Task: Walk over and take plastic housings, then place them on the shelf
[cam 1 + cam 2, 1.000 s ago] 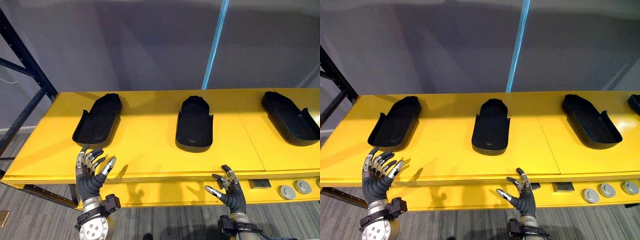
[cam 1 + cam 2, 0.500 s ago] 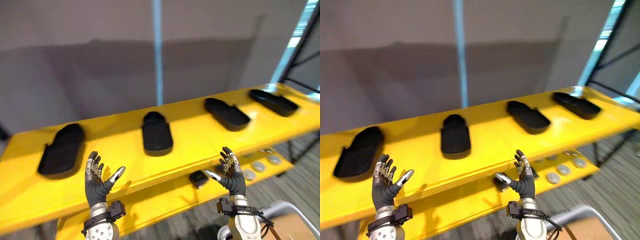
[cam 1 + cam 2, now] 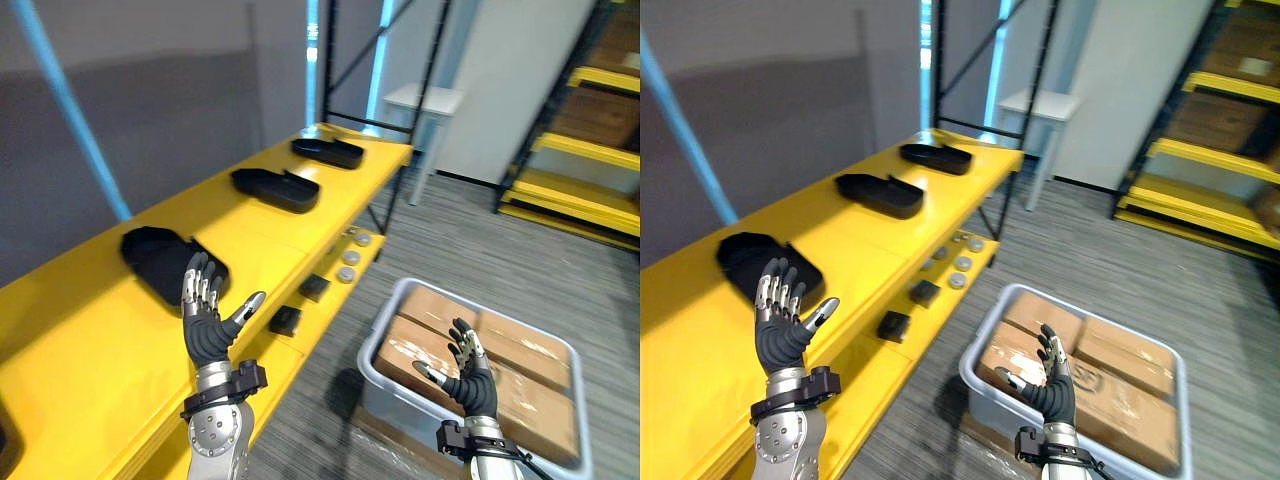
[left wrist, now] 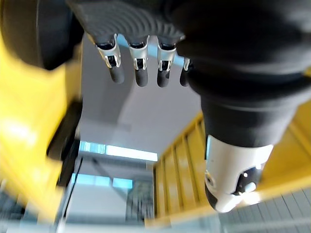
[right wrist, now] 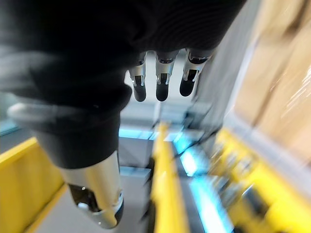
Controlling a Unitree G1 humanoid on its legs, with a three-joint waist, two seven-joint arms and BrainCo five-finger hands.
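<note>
Four black plastic housings lie along a yellow table: the nearest housing on the left, a second and a third housing farther on, a fourth housing at the far end. My left hand is raised above the table's edge beside the second housing, open with fingers spread and nothing in it. My right hand hangs open over a grey bin, also holding nothing. Both wrist views show straight fingers and fingers with nothing between them.
A grey plastic bin holding brown cardboard boxes stands on the grey floor at lower right. Round buttons and black boxes sit on the table's lower ledge. Yellow shelving stands at the far right, a white side table beyond.
The camera has swung far to the right: the table now runs along the left, and the bin, floor and shelving have come into view. Both hands stay open and hold nothing.
</note>
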